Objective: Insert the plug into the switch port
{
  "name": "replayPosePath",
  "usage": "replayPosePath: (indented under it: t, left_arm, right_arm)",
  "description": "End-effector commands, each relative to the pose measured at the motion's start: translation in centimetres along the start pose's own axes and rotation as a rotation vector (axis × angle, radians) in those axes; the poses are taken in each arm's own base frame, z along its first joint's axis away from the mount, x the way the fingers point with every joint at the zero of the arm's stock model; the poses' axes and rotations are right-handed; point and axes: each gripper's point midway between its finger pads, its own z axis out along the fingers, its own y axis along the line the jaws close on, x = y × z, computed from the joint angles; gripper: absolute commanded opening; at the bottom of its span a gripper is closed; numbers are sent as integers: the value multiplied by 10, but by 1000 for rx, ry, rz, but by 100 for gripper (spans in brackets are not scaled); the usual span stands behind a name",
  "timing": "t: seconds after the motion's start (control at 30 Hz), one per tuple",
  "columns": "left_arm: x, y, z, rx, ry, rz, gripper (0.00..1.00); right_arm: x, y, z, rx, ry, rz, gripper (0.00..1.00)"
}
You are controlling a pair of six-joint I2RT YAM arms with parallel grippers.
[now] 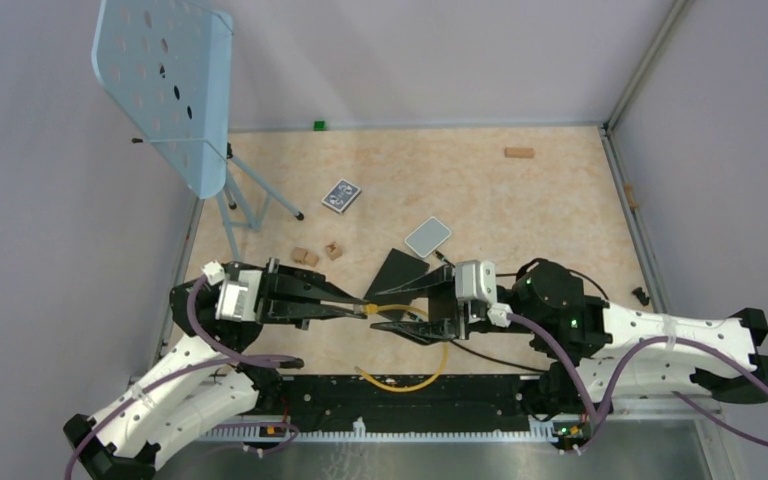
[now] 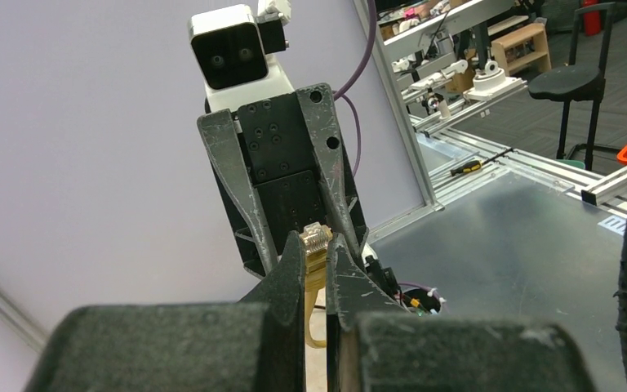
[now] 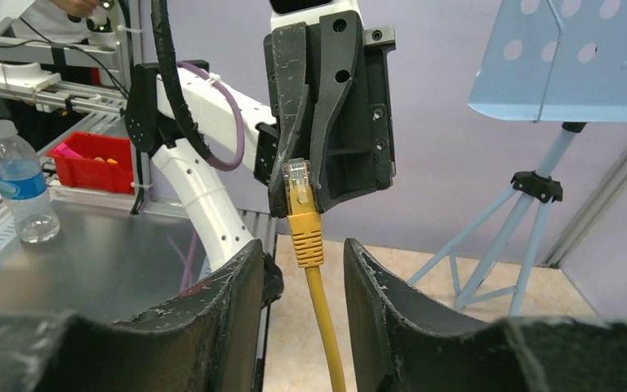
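My left gripper (image 1: 362,311) is shut on the clear plug (image 2: 317,238) of a yellow cable (image 1: 430,372), held above the table with the yellow boot past the fingertips. In the right wrist view the plug (image 3: 298,181) points up into the left gripper, with its yellow boot below. My right gripper (image 1: 392,312) is open. Its fingers (image 3: 237,302) stand either side of the cable without touching it. The flat matte-black box (image 1: 400,268) lies just behind both grippers. Its switch port does not show in any view.
A pale grey-blue card (image 1: 427,237) lies behind the box, and a dark playing card (image 1: 341,195) lies further back. Small wooden blocks (image 1: 305,257) lie left of the box. A blue perforated stand (image 1: 165,85) rises at the back left. Walls close in both sides.
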Motion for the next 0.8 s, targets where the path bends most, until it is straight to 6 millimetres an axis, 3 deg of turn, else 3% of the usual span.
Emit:
replayPosePath:
  t: [0.0,0.5,0.6,0.7,0.77]
  left_arm:
    - [-8,-4,2,19,-25,27,0]
    - [-16,-9,3,35,-49,56,0]
    - [-17,-9,4,37,-51,58,0]
    - [-17,-10,3,38,-51,56,0]
    - [-16,-8,3,26,-48,46,1]
  right_arm:
    - [-24,5,3,-24,-100,11,38]
    - [-10,8,5,-29,-76,16,34]
    - [-10,8,5,-33,-82,20,28]
    - [-12,8,4,-28,-94,23,2]
    - [-11,5,3,-12,-92,24,0]
